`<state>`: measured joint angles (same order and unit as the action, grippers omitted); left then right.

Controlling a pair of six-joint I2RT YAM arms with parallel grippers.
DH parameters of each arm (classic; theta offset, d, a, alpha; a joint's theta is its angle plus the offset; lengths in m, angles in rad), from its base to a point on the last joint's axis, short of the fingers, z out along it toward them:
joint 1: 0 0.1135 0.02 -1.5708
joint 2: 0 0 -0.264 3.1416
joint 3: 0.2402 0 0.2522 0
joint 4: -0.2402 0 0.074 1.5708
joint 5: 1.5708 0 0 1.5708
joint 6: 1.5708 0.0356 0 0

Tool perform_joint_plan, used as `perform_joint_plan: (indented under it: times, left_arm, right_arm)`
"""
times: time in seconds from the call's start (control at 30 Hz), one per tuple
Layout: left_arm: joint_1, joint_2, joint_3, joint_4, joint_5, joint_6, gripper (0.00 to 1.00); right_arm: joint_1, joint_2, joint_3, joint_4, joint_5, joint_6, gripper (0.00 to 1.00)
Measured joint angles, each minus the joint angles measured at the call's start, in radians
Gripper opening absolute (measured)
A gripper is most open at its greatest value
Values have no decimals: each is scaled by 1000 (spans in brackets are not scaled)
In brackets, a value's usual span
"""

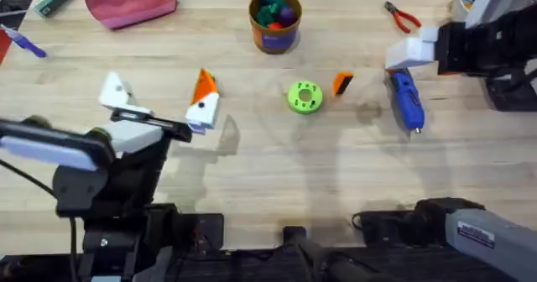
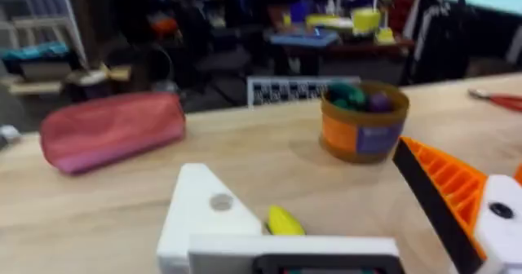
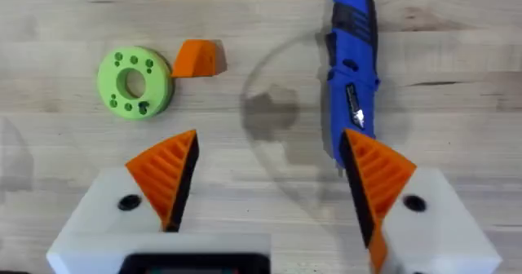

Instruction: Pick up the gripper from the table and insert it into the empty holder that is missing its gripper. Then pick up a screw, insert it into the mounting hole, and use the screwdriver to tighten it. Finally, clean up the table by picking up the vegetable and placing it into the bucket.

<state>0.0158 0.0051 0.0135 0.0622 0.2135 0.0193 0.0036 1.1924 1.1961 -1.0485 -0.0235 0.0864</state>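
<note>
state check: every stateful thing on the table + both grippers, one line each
left gripper: open, one finger mount bare, the other bearing an orange pad
holder: empty
gripper: loose on the table beside the green disc
screwdriver: lying flat, unheld
right gripper: open, over the table, holding nothing
bucket: upright, toys inside
pliers: closed, lying flat

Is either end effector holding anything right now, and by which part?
No. The right end effector hangs open above the screwdriver; the left end effector is open, empty.
</note>
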Motion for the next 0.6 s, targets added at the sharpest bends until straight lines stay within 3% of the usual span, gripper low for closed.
perform_joint_plan:
  times: [0.17,0.37,0.6]
  left_arm:
    - [0,0,0,-123,64,0,986]
    - [0,0,-2,-126,142,0,986]
    - [0,0,-2,-123,354,0,986]
  right_arm:
    - [0,0,0,0,0,0,994]
    - [0,0,0,0,0,0,993]
    - [0,0,0,0,0,0,993]
